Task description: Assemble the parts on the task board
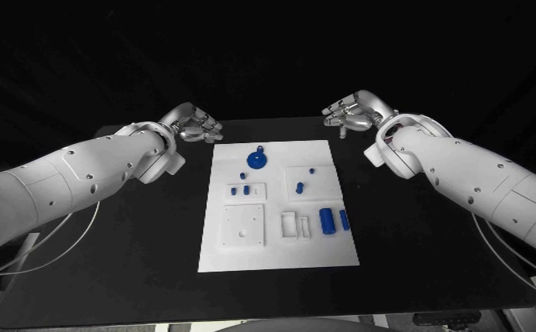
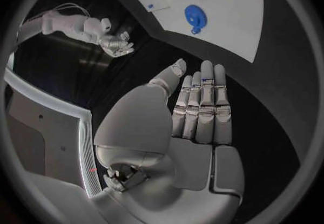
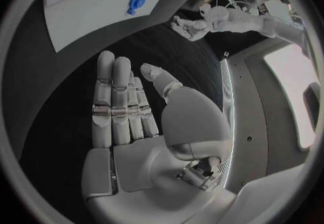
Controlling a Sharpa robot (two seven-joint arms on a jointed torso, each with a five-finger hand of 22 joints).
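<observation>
On task board (image 1: 280, 258): small parts (image 1: 328, 220) seemingly unassembled, indistinct.

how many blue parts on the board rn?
About 8: round disc at the far end; three small pegs left of middle; two small ones right of middle; two cylinders near right. Tiny ones may escape notice.

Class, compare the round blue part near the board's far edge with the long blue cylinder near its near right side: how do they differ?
The round blue part is a flat disc with a small tab; the blue cylinder is long and narrow. The disc lies on bare board, the cylinder beside a white raised block. Both are blue, untouched by either hand.
</observation>
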